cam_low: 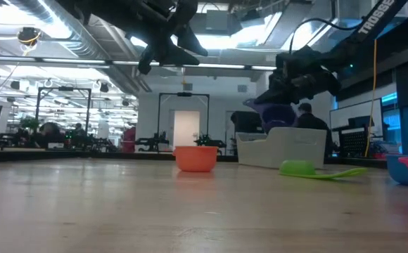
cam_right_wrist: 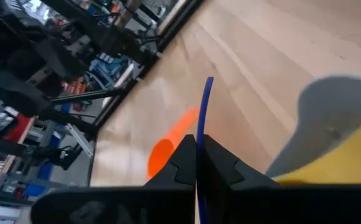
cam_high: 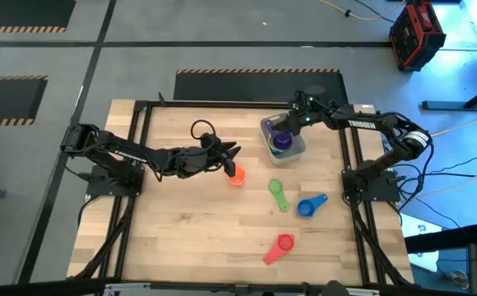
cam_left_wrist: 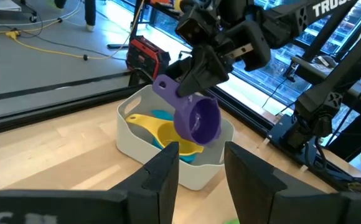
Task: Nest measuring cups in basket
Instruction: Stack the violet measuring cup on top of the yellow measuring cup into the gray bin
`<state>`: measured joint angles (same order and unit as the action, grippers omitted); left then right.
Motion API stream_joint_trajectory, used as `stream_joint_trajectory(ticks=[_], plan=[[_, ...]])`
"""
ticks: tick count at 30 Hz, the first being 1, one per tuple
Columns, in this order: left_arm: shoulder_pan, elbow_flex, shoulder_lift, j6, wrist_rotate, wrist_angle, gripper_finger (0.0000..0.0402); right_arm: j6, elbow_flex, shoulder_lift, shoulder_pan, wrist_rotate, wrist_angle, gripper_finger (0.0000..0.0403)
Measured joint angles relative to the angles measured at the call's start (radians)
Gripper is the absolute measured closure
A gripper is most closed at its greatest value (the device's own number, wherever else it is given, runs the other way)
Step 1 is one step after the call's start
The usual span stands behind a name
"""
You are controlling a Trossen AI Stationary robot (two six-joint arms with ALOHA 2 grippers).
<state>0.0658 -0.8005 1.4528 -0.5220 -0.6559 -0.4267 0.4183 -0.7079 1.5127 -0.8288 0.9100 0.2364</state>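
right gripper point(cam_high: 292, 123) is clamped on the handle of the purple measuring cup point(cam_left_wrist: 196, 118), which hangs tilted above the basket point(cam_high: 298, 149) without touching it. the basket sits at the far right of the table and holds a yellow cup point(cam_left_wrist: 159, 130) over a light blue cup point(cam_left_wrist: 163, 116). left gripper point(cam_high: 230, 158) hovers with fingers parted and empty, well above the height of the orange cup point(cam_high: 236, 176) near the table centre. green cup point(cam_high: 277, 194), dark blue cup point(cam_high: 308, 205) and red cup point(cam_high: 281, 245) lie apart on the pale wood-plank table point(cam_high: 181, 238). grey floor with hazard-striped mats surrounds the table; a red case point(cam_high: 415, 33) stands beyond it.
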Motion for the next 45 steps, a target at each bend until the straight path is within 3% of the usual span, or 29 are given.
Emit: stream_joint_trajectory(ticks=[10, 30, 45], plan=[[0.000, 0.000, 0.000, 0.000, 0.000, 0.000, 0.0280, 0.000, 0.028, 0.000, 0.000, -0.113, 0.026, 0.0392], [0.000, 0.000, 0.000, 0.000, 0.000, 0.000, 0.0280, 0.050, 0.028, 0.000, 0.001, -0.149, 0.021, 0.0356], [0.000, 0.000, 0.000, 0.000, 0.000, 0.000, 0.0280, 0.046, 0.028, 0.000, 0.000, -0.158, 0.020, 0.0272]])
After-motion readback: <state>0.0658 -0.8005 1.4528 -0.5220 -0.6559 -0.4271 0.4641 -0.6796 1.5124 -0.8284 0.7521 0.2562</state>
